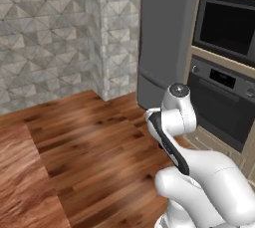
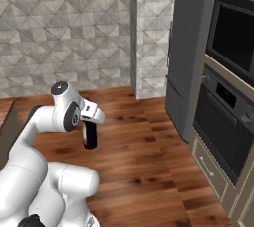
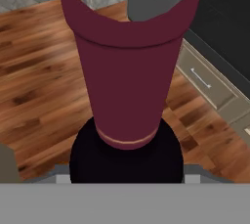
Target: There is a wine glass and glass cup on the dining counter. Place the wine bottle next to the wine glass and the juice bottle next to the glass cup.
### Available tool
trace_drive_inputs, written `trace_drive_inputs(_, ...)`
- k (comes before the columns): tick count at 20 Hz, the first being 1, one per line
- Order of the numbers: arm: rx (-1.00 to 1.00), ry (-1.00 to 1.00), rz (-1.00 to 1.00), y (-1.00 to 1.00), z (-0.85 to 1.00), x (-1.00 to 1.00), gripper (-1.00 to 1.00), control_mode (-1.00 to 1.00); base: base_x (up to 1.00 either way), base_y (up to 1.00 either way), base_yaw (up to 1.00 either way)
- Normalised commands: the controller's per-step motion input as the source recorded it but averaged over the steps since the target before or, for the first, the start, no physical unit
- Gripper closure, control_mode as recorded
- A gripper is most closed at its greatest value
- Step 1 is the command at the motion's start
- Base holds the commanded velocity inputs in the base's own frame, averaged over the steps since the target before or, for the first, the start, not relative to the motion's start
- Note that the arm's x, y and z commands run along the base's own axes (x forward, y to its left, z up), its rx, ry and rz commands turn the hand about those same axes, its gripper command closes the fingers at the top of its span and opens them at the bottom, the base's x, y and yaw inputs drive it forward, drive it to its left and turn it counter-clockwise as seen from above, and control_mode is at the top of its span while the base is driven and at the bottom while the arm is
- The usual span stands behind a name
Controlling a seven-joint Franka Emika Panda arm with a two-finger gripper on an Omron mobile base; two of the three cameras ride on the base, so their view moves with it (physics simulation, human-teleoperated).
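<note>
The wine bottle [image 3: 128, 96] sits right in front of the hand camera — dark red neck running up out of a black shoulder, so its long axis lies across the line of the gripper [image 2: 90, 133]. In the right base view the same slim dark bottle hangs below the hand, upright or nearly so, well above the wood floor [image 2: 149, 161] and touching nothing else. The fingers themselves are hidden behind the bottle's body; judging by how it hangs clear of the floor, they are closed on it.

No tabletop, wine glass or glass cup lies ahead. Instead there is the grey refrigerator [image 2: 191, 47], the wall ovens [image 2: 230, 87] and the tiled wall [image 1: 50, 33]. So the coming move turns on this — the island must lie off to one side or behind, and the base probably has to turn before the bottle can be set down upright.
</note>
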Motion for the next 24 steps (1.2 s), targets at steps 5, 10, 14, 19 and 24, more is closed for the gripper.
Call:
trace_drive_inputs(5, 0.00, 0.00, 0.00, 0.00, 0.00, 0.00, 1.00, 1.00, 0.83, -0.11, 0.00)
trace_drive_inputs(10, 0.00, 0.00, 0.00, 0.00, 0.00, 0.00, 1.00, 1.00, 0.88, -0.13, 0.00)
trace_drive_inputs(14, 0.00, 0.00, 0.00, 0.00, 0.00, 0.00, 1.00, 1.00, 0.90, -0.15, 0.03)
trace_drive_inputs(19, 0.00, 0.00, 0.00, 0.00, 0.00, 0.00, 1.00, 1.00, 0.83, -0.13, 0.20)
trace_drive_inputs(24, 0.00, 0.00, 0.00, 0.00, 0.00, 0.00, 1.00, 1.00, 0.73, -0.06, 0.43)
